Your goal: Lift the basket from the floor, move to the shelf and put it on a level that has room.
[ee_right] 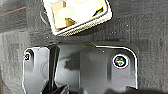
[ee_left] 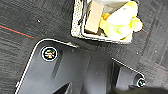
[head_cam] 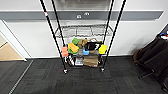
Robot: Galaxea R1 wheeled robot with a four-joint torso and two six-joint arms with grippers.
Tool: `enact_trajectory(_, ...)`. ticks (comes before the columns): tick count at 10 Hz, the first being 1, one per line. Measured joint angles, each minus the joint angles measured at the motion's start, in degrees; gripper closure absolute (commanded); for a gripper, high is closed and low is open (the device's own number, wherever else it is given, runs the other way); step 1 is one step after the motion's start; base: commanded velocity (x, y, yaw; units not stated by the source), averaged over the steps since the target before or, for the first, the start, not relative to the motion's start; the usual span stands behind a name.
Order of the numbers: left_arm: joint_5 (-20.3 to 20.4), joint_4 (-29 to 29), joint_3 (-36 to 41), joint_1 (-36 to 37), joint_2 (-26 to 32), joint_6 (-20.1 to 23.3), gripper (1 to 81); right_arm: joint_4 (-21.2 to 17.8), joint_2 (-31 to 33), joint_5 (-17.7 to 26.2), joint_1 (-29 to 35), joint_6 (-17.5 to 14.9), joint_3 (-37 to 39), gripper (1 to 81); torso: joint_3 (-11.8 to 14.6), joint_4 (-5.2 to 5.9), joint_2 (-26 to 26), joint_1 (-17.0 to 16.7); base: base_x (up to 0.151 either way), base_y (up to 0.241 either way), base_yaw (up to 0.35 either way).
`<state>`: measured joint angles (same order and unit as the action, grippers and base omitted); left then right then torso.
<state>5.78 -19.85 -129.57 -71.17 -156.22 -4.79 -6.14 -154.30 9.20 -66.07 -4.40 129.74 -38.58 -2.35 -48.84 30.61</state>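
While the small cream woven basket (ee_left: 105,22) with white cloth lining, holding a tan block and a yellow soft toy, sits on the dark grey carpet floor (ee_left: 30,22) beneath both wrists, each arm should close squarely on opposite rims; whether the jaws stand apart I cannot tell. Farther off, the tall black-poled wire shelf (head_cam: 83,37) offers a bare silvery upper level (head_cam: 83,31).

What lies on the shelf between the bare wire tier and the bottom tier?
In the head view, below the bare tier of the shelf, a tier of colourful blocks sits above the bottom tier.
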Motion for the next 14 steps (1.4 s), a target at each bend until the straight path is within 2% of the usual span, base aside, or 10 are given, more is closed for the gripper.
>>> enact_trajectory(9,-1.24,-0.30,-0.55,1.74,-0.28,-0.02,1.0,0.22,0.29,2.45,2.40,0.00,-0.02,1.0,-0.68,0.00,-16.89,10.62,0.000,0.000,0.000)
enact_trajectory(14,-1.24,-0.33,-0.61,1.83,-0.34,0.00,1.0,0.20,0.09,2.47,3.90,0.00,-0.02,1.0,-8.74,0.00,-25.63,16.20,0.000,0.000,0.000)
